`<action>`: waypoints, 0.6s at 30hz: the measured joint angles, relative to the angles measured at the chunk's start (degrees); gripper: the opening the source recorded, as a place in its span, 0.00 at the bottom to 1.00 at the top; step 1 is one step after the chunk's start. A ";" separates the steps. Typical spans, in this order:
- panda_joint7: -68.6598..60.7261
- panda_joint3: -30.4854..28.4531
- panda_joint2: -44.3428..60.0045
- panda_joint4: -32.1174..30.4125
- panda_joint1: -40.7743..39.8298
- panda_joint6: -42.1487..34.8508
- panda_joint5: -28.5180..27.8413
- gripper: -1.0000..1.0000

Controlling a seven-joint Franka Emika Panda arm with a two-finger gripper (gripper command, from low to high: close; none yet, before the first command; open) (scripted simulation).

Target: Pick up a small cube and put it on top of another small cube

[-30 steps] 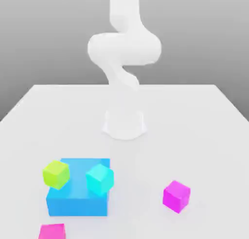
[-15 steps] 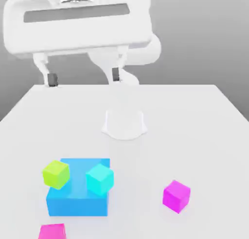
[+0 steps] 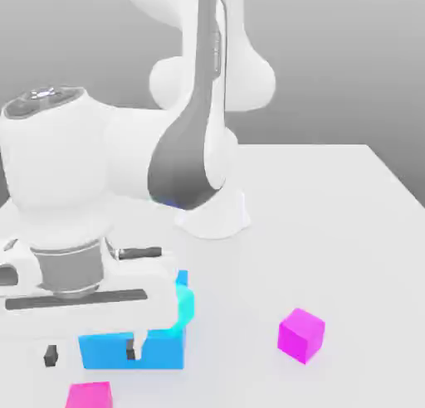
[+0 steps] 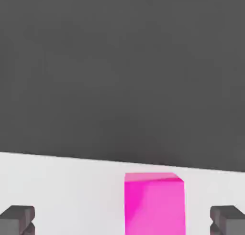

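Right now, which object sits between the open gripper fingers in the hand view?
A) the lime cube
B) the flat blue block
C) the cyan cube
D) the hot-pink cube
D. In the hand view the hot-pink cube stands on the white table between the two dark fingertips, which are wide apart and not touching it; the gripper is open.

Claw [image 3: 90, 354] low, fingers spread wide
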 joint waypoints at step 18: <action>1.73 -0.88 -0.78 -1.85 -0.40 -0.42 0.05 0.00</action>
